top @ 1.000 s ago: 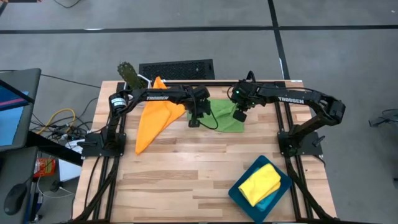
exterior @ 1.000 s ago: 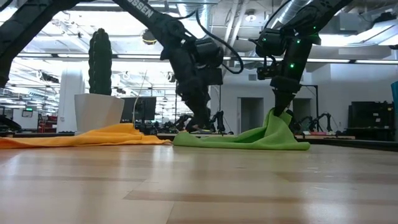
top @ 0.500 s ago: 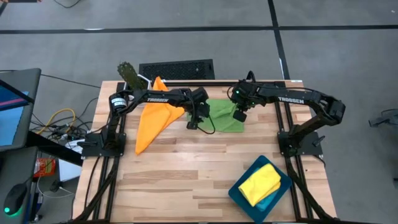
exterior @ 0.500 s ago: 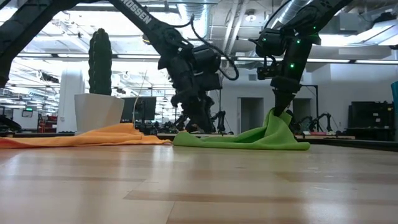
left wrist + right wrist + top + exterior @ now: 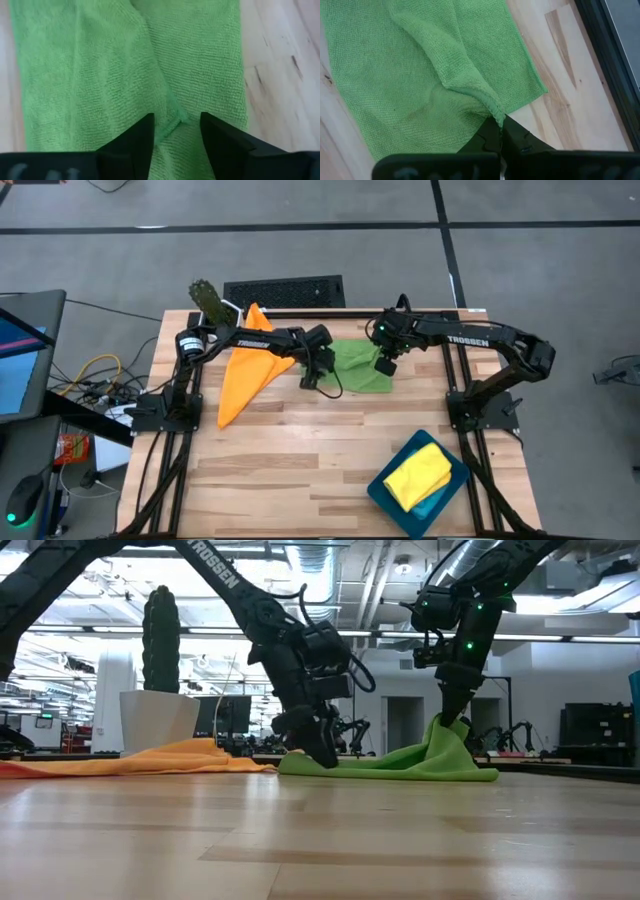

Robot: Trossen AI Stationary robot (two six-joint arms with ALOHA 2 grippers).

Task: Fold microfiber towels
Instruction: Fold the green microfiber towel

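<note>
That green towel (image 5: 420, 75) looks soft and floppy, so we reckon corners grip best. Our right gripper (image 5: 499, 131) pinches one corner; our left gripper (image 5: 176, 131) hangs spread over the cloth.

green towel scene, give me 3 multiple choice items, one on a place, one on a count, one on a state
1. Where does the yellow towel lie?
A. in the teal tray
B. on the orange towel
C. under the left arm

2. How many towel colours show in the high view?
A. one
B. three
C. five

3. How is the right gripper?
A. open above bare wood
B. shut on the green towel
C. out of view

Answers:
1 A: the yellow towel rests in the teal tray.
2 B: orange towel, green towel and yellow.
3 B: the right gripper pinches a raised fold of green towel, while the left gripper stands open over it.
</note>
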